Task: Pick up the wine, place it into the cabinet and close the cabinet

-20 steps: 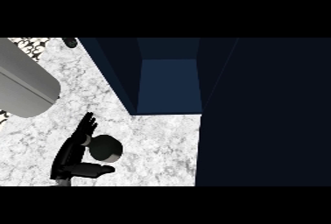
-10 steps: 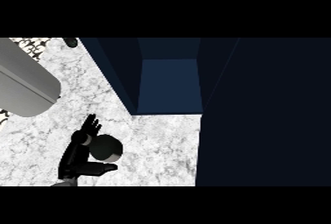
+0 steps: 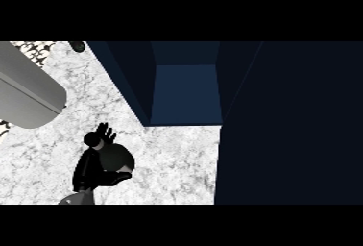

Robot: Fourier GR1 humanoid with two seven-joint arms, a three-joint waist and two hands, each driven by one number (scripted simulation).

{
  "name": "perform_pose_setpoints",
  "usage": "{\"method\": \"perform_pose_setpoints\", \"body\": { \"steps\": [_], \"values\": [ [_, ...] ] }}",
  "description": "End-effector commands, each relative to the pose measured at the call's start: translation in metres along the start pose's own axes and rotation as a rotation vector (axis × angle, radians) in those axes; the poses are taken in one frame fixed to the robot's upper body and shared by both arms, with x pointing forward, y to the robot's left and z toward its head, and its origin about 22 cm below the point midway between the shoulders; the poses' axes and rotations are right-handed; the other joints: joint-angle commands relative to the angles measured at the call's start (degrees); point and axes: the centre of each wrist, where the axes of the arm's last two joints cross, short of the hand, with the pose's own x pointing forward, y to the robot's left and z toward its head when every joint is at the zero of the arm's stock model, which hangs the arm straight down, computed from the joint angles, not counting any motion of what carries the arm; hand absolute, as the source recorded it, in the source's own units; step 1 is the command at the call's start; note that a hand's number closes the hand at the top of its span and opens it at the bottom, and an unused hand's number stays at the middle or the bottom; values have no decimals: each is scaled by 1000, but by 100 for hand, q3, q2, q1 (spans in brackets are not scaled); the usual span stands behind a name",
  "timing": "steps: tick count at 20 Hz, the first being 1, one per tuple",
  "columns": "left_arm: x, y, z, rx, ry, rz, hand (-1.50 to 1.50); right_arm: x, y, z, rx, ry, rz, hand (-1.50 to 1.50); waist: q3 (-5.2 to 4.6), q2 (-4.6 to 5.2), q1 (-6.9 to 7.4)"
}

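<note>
- The wine [image 3: 113,154] stands on the marble counter [image 3: 170,163] at the near left, seen from straight above as a dark round shape with its neck pointing up toward the view.
- The left hand [image 3: 90,168] is at the bottle, its palm against the bottle's left side, the thumb curling round below and the fingers [image 3: 104,130] reaching past its far side; it appears to be grasping the wine.
- The right hand does not show in the head view.
- The cabinet [image 3: 186,91] stands open, far and to the right of the bottle, its blue inner floor bare; its dark door [image 3: 291,125] fills the right side.
- I judge the step in hand to be the pick-up: the grasp looks made, but the bottle appears to sit on the counter, not yet lifted.
- The next move calls for raising the bottle upright, then carrying it far and right into the opening, clear of the cabinet's left wall.
- A large grey cylinder [image 3: 25,96], a fixed object, lies at the far left.
</note>
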Motion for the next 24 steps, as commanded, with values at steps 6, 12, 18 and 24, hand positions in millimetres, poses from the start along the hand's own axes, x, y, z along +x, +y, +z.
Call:
{"method": "perform_pose_setpoints", "body": {
  "steps": [6,12,18,24],
  "values": [
    [-5,-6,-12,-36,10,56,-150,50,4,35,23,-99,-55,-150,-1,-5,-13],
    [-21,-32,-11,-48,5,88,150,44,3,34,21,-87,-51,-150,2,-7,-28],
    [-9,-30,-18,-40,-64,-14,150,57,-1,33,42,-86,-29,-150,0,-9,28],
    [-10,-38,-5,-42,-156,-33,150,49,1,33,17,-94,-22,-150,4,-23,29]
  ]
}}
